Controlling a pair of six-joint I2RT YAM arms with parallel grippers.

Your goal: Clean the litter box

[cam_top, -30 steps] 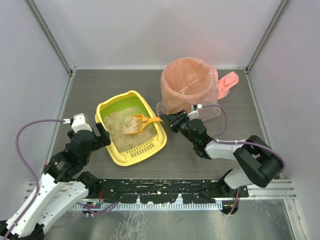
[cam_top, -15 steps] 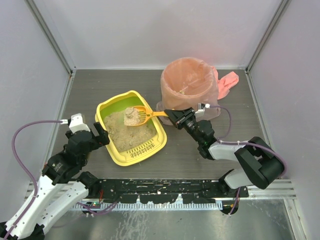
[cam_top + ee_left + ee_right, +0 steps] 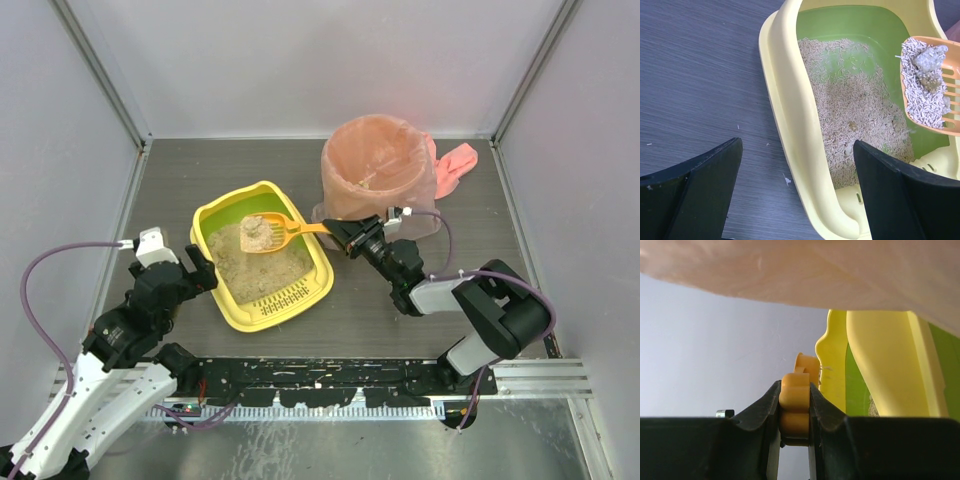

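Two arms reach over a dark wood-grain table (image 3: 250, 165). At the left, the left gripper (image 3: 203, 268) has its jaws wide apart just beside the near-left wall of the litter box (image 3: 290, 300); whether a finger touches that wall is hard to tell from above. The yellow litter box sits left of centre, with its slotted ledge toward the arms and beige litter on its green floor. Over its far half hangs an orange scoop (image 3: 272, 233) loaded with litter and grey clumps. The right gripper (image 3: 345, 235) is clamped on the scoop's handle. Behind it stands a round bin (image 3: 378, 170) lined with a pink bag.
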